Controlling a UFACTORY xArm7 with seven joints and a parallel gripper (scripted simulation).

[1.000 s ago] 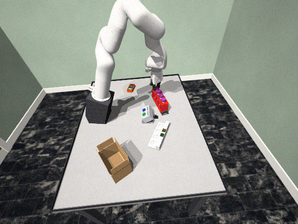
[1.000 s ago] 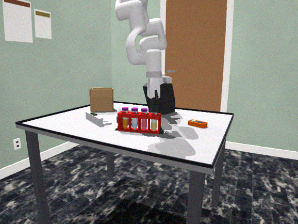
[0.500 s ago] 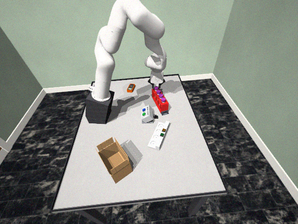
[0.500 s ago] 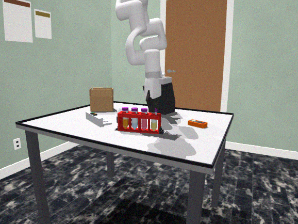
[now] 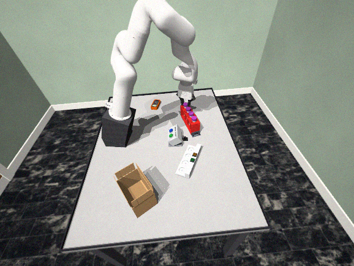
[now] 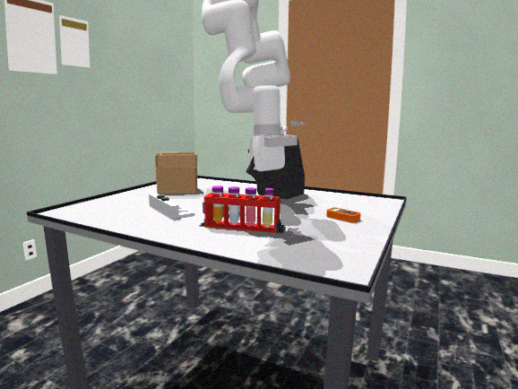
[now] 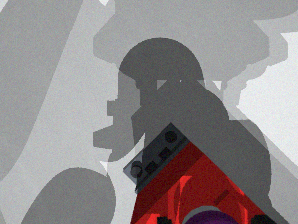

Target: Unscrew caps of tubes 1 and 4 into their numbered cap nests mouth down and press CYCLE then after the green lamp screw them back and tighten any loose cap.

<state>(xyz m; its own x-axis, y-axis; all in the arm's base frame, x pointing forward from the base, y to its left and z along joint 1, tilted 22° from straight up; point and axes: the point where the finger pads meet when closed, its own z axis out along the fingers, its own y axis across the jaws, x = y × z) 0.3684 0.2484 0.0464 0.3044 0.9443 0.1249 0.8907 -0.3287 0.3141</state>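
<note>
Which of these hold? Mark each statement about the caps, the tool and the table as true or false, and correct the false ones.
1. All four tubes in the red decapping station wear purple caps. True.
2. One cap lies in a nest of the cap tray. False: no cap shows in any nest.
3. The tool is shut on a cap. False: it is open and holds nothing, poised over the end of the station farthest from the cap tray.
4. The cardboard box has its flaps open. True.
5. The orange device lies between the key housing and the cap tray. False: it lies apart, near the table's far edge.
</note>
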